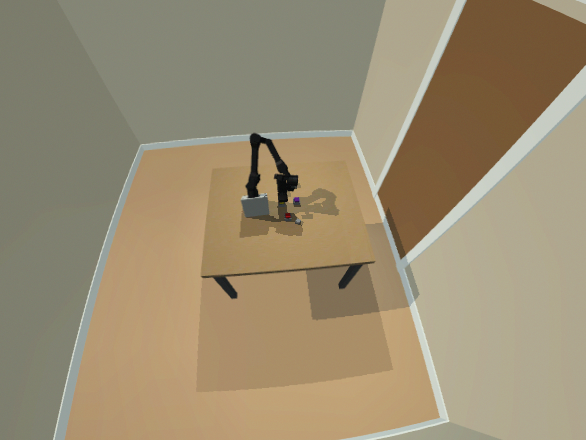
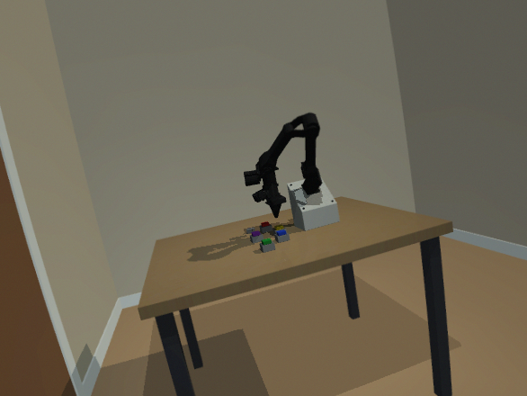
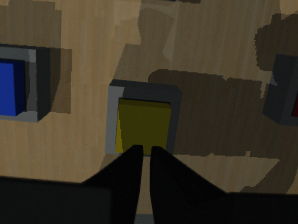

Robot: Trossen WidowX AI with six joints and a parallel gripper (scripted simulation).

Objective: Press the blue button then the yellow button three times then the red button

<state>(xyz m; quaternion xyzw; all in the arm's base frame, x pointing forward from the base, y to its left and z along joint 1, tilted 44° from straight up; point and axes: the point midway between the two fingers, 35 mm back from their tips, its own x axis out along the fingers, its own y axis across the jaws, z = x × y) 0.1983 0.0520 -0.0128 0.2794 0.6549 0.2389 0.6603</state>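
In the wrist view the yellow button (image 3: 144, 125) sits in its grey housing right under my gripper (image 3: 146, 154). The gripper is shut and empty, and its tips point at the button's near edge. The blue button (image 3: 11, 87) is at the left edge and the red button (image 3: 296, 107) is at the right edge. In the exterior view the gripper (image 2: 275, 212) hangs a little above the button cluster, over the yellow button (image 2: 279, 229), with the blue button (image 2: 281, 233) and the red button (image 2: 265, 224) beside it. The top view shows the gripper (image 1: 282, 202) above the yellow button.
A purple button (image 2: 255, 234) (image 1: 297, 200) and a green button (image 2: 266, 242) belong to the same cluster. The arm's grey base box (image 2: 315, 211) (image 1: 255, 206) stands close behind the buttons on the wooden table (image 2: 360, 234) (image 1: 250, 250).
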